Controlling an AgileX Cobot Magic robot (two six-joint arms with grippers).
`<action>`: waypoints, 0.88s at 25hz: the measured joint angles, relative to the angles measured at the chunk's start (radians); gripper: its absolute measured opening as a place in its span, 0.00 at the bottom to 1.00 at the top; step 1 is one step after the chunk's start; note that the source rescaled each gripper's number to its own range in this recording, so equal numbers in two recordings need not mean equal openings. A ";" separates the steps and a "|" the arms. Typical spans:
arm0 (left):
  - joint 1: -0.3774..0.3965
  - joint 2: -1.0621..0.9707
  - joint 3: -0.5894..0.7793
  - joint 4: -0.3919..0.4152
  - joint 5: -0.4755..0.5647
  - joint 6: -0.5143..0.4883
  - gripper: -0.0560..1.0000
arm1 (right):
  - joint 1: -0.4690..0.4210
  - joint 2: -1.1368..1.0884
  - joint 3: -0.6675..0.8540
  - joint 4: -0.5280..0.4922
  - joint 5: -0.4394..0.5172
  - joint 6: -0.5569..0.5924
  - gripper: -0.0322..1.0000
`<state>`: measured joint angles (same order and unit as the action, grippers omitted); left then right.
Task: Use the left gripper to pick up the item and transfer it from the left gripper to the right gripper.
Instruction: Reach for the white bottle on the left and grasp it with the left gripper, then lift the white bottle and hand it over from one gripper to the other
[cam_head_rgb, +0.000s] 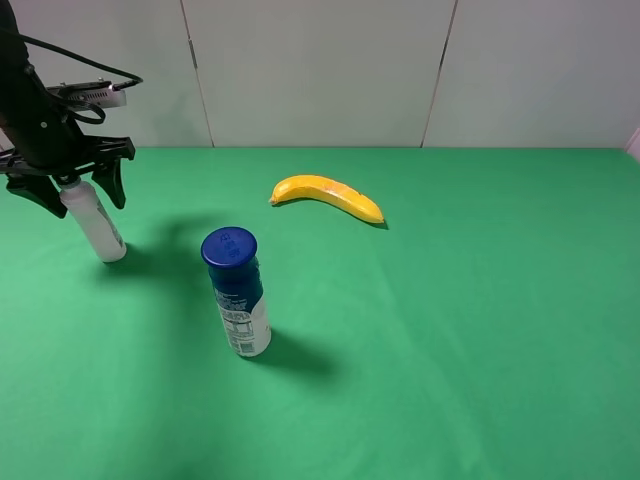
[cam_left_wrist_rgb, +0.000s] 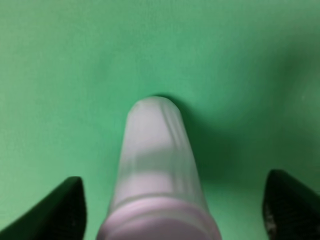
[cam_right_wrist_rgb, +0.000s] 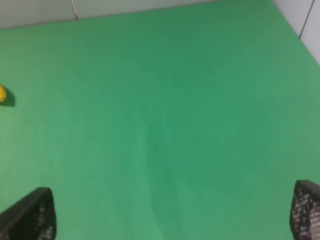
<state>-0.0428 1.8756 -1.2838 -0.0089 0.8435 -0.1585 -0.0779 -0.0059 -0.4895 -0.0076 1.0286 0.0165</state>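
Observation:
The item, a slim white bottle (cam_head_rgb: 96, 222), stands on the green table at the far left; its cap is hidden under my left gripper. My left gripper (cam_head_rgb: 75, 190) hangs over the bottle's top, open, with one dark finger on each side and not touching it. In the left wrist view the bottle (cam_left_wrist_rgb: 157, 165) rises between the two spread fingertips (cam_left_wrist_rgb: 57, 210), and the gripper (cam_left_wrist_rgb: 170, 212) has gaps on both sides. My right gripper (cam_right_wrist_rgb: 167, 215) is open and empty over bare table; it is out of the exterior high view.
A blue-capped white bottle (cam_head_rgb: 238, 295) stands right of the item. A yellow banana (cam_head_rgb: 328, 196) lies further back near the middle; its tip shows in the right wrist view (cam_right_wrist_rgb: 2, 94). The table's back edge meets a grey wall (cam_head_rgb: 320, 70).

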 joint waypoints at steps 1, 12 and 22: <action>0.000 0.000 0.000 0.000 0.000 0.000 0.32 | 0.000 0.000 0.000 0.000 0.000 0.000 1.00; 0.000 0.000 0.000 -0.003 0.000 -0.001 0.06 | 0.000 0.000 0.000 0.000 0.000 0.000 1.00; 0.000 0.001 -0.113 -0.003 0.099 -0.001 0.06 | 0.000 0.000 0.000 0.000 0.000 0.000 1.00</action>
<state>-0.0428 1.8764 -1.3972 -0.0122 0.9422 -0.1594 -0.0779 -0.0059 -0.4895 -0.0076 1.0286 0.0165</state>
